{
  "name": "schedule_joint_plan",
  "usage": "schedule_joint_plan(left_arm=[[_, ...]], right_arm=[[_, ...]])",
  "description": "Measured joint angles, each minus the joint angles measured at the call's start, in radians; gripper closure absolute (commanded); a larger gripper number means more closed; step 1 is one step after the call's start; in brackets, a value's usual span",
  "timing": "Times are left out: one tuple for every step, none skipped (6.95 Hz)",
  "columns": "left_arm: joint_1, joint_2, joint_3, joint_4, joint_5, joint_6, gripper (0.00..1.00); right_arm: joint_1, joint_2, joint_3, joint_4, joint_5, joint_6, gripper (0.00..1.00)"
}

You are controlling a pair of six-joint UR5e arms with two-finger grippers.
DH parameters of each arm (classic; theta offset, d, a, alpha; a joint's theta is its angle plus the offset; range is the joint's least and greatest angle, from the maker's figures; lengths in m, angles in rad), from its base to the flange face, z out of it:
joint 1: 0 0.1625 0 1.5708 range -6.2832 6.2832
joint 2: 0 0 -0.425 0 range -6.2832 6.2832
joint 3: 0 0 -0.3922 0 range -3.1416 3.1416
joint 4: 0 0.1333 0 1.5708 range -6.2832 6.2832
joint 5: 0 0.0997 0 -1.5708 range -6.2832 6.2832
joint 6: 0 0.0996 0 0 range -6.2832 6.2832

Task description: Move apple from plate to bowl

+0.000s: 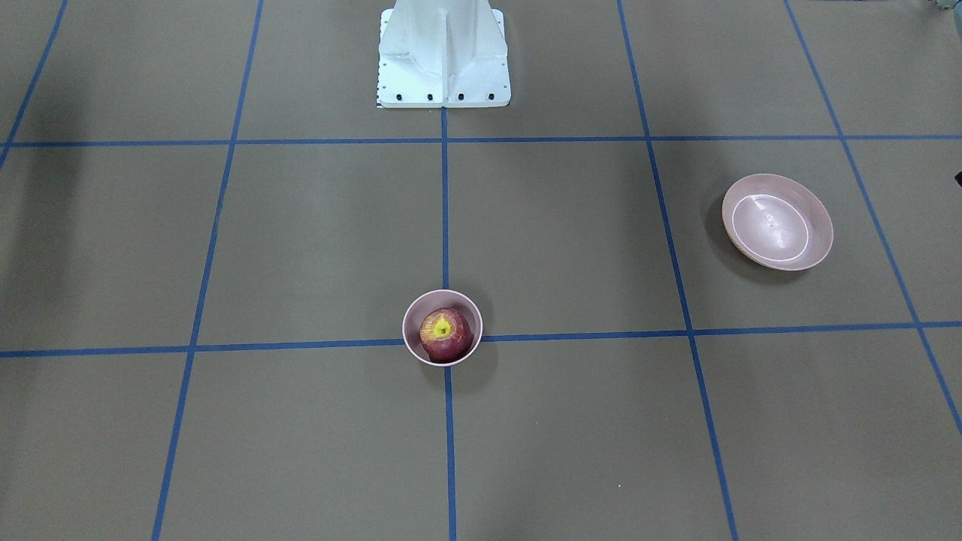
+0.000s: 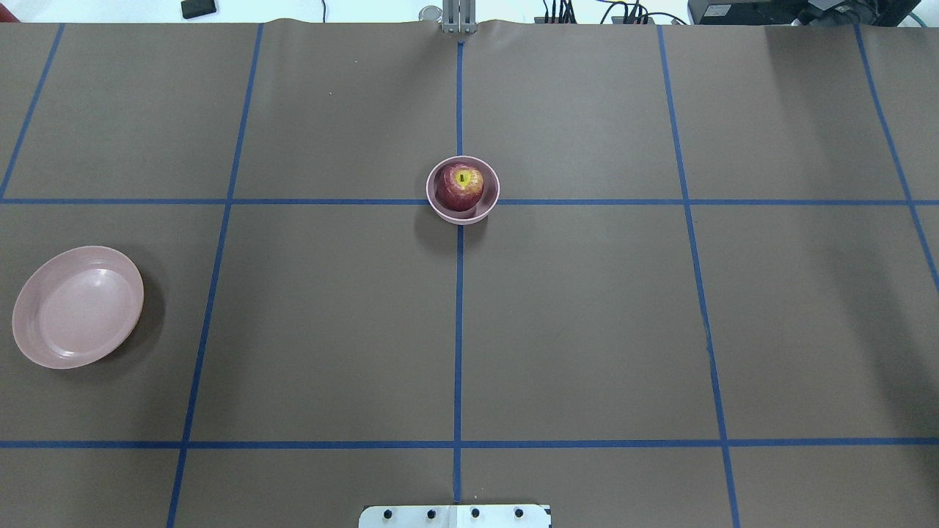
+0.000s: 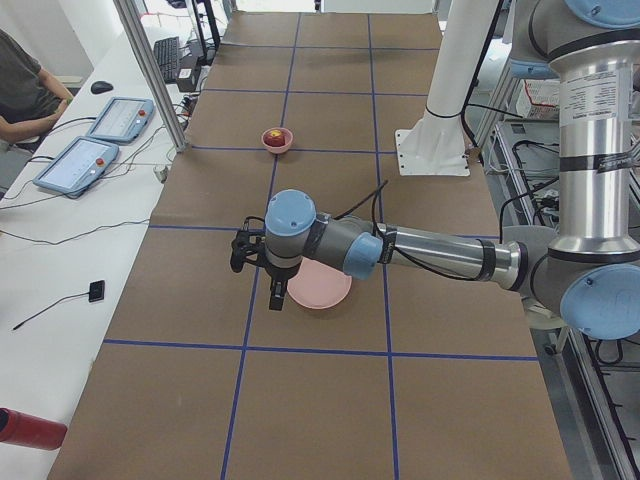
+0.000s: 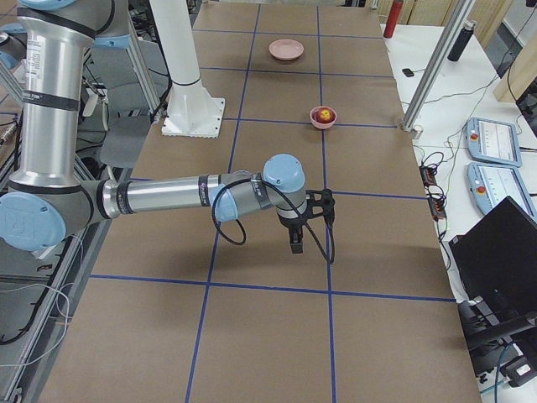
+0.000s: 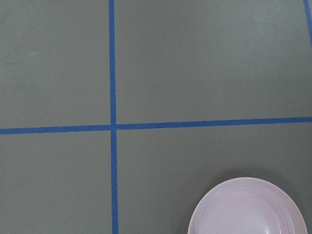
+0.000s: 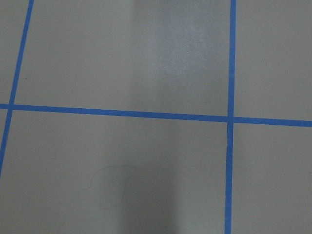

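Brown paper over the bench [image 2: 587, 330], matte, ruled into large squares by blue tape lines.

Left arm, the near one in the exterior left view: stretched level from the right edge toward mid-frame, smooth silver tubes with pale blue joint caps, wrist turned so that the black left end effector [image 3: 277, 297] points straight down at the left rim of the wide shallow pink plate [image 3: 325, 290]. Finger spacing impossible to tell from that side view.

Right arm, the near one in the exterior right view: likewise reaching level from the left edge to mid-frame, black cable looping under the forearm, right end effector [image 4: 295, 243] hanging downward over bare bench, well apart from both dishes. Cannot tell whether wide or narrow.

Small dark red apple [image 2: 461, 186] with a yellow-green patch round its stem hollow, resting stem-up inside the small deep round pink bowl [image 2: 490, 205], upper centre of the overhead view, on a crossing of tape lines. Glossy skin, faintly streaked; bowl plain and smooth, barely wider than the fruit.

Plate at mid-left edge overhead, a thin white ring visible inside it in the front-facing view.

White metal mounting base [image 1: 443, 52] at top centre, bolted along its edge.
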Motion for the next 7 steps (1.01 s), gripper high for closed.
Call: schedule_joint_plan(left_arm=[[0.000,0.000,0.004,-0.001,-0.001,-0.006,0.02],[0.000,0.000,0.005,-0.001,-0.001,-0.010,0.02],[0.001,0.002,0.004,-0.001,-0.002,-0.016,0.02],[0.000,0.002,0.000,-0.001,-0.002,-0.035,0.02],[0.000,0.002,-0.006,-0.001,-0.002,-0.065,0.02],[0.001,0.002,-0.014,-0.001,-0.001,-0.087,0.02],[0.001,0.000,-0.018,-0.001,-0.001,-0.095,0.02]], right_arm=[[-0.004,-0.001,0.004,0.000,0.003,0.000,0.00],[-0.004,-0.005,0.014,0.000,0.006,0.000,0.00],[-0.004,-0.010,0.021,0.000,0.007,0.000,0.00],[-0.004,-0.015,0.028,0.000,0.008,0.001,0.00],[-0.005,-0.020,0.032,0.002,0.008,0.001,0.00],[-0.006,-0.022,0.032,0.003,0.008,0.001,0.00],[-0.006,-0.022,0.031,0.004,0.008,0.000,0.00]])
